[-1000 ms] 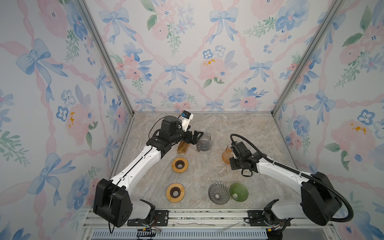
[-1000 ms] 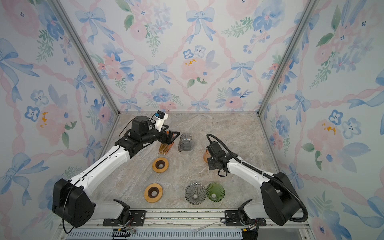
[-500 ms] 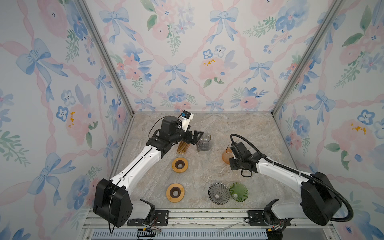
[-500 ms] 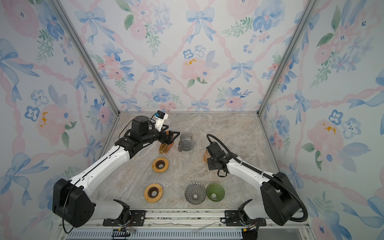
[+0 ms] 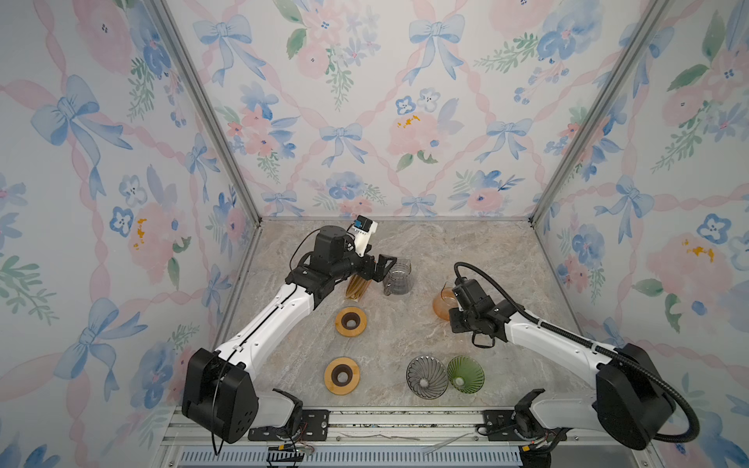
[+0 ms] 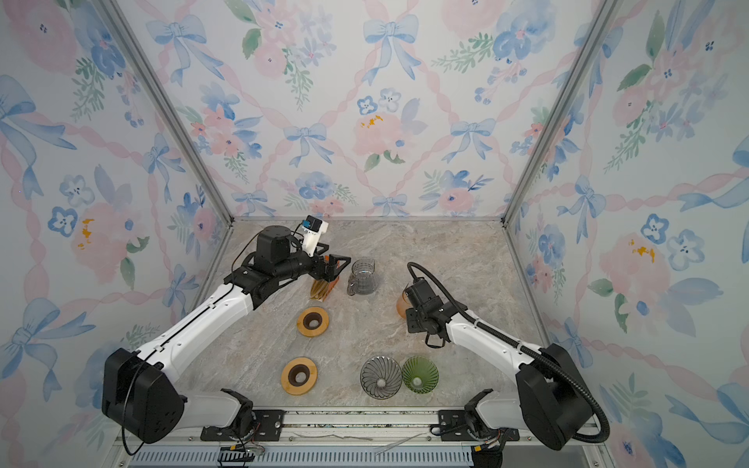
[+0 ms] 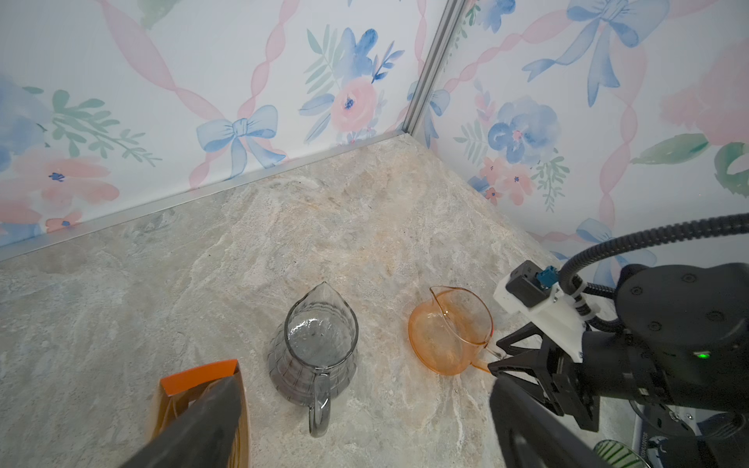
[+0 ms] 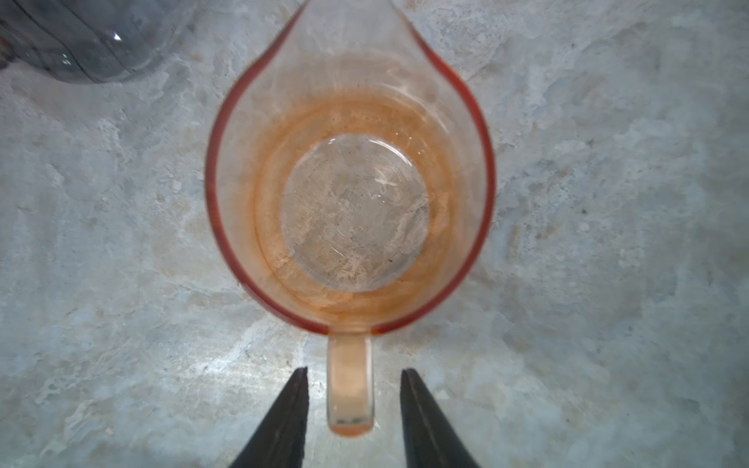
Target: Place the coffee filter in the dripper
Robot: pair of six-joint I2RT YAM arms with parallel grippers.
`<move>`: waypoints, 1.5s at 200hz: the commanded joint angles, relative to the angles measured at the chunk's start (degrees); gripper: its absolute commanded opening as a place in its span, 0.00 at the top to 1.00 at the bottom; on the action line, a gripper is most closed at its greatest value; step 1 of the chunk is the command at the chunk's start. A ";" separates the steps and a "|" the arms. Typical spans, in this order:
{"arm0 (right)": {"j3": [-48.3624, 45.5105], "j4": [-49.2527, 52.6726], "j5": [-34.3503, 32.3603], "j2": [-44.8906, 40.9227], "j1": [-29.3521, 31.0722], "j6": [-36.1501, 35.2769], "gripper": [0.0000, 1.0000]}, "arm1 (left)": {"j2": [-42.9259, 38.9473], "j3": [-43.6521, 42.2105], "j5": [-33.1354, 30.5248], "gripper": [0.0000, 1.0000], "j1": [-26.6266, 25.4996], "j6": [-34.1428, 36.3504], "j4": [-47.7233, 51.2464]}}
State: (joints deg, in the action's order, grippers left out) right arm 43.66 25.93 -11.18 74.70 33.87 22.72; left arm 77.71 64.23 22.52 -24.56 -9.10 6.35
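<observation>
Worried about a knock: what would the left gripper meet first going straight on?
Likely the grey glass pitcher, handle facing the open left gripper; the filter pack may brush one finger first.

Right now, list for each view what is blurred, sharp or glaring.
Right wrist view: the orange pitcher is soft, with a pale glare patch on the table beside the handle. Left wrist view: the left gripper's fingers are blurred, the grey pitcher crisp. Both top views: evenly lit, sharp.
</observation>
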 commanded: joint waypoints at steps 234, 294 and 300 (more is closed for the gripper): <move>14.73 -4.30 11.63 -3.44 13.06 8.73 0.02 | -17.26 -18.32 -27.28 0.02 -4.09 -19.14 18.03; 20.28 -9.41 14.61 10.63 18.39 12.64 0.47 | -17.21 -25.28 -17.61 0.05 3.58 -29.06 20.03; 20.74 -9.51 14.64 11.85 18.59 12.70 0.48 | -17.72 -26.10 -16.39 0.08 4.48 -29.22 19.33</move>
State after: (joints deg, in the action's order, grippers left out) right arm 61.39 18.83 2.00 82.67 50.70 33.89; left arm 61.04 42.11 0.16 -23.44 -33.39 24.93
